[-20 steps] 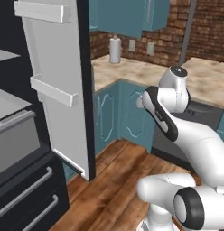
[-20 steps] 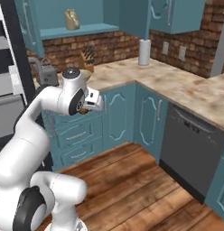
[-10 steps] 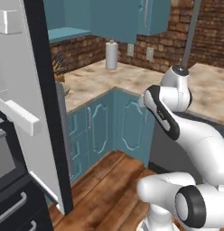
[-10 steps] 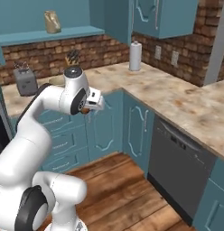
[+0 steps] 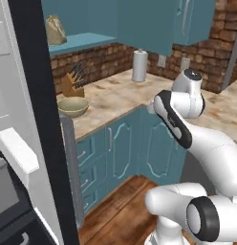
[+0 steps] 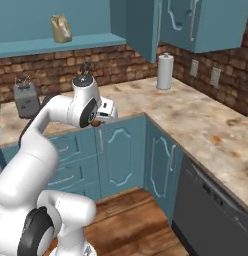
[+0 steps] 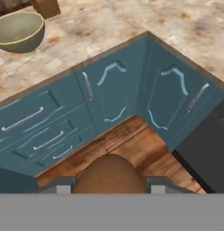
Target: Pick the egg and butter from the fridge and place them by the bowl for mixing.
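Note:
My gripper (image 7: 109, 186) is shut on the egg (image 7: 109, 173), a brown rounded ball between the two fingertips. In the right base view the gripper (image 6: 99, 120) hangs in front of the countertop, just above its front edge, with the egg (image 6: 96, 122) showing under it. The pale olive bowl (image 5: 72, 106) stands on the counter beside a knife block, up and to the left of the hand (image 7: 16, 29). The fridge's open door (image 5: 39, 124) with a white bin (image 5: 17, 153) fills the left of the left base view. The butter is out of view.
A speckled L-shaped counter (image 6: 196, 115) runs over teal cabinets (image 7: 109, 97). On it stand a knife block (image 5: 72, 83), a paper towel roll (image 6: 165, 71) and a toaster (image 6: 26, 99). A dark dishwasher (image 6: 211, 210) sits at the right, wooden floor (image 7: 127, 144) below.
The whole picture has shifted as the base turned away from the fridge: its door slid left and the counter corner with the bowl came into view. The grip on the egg is unchanged.

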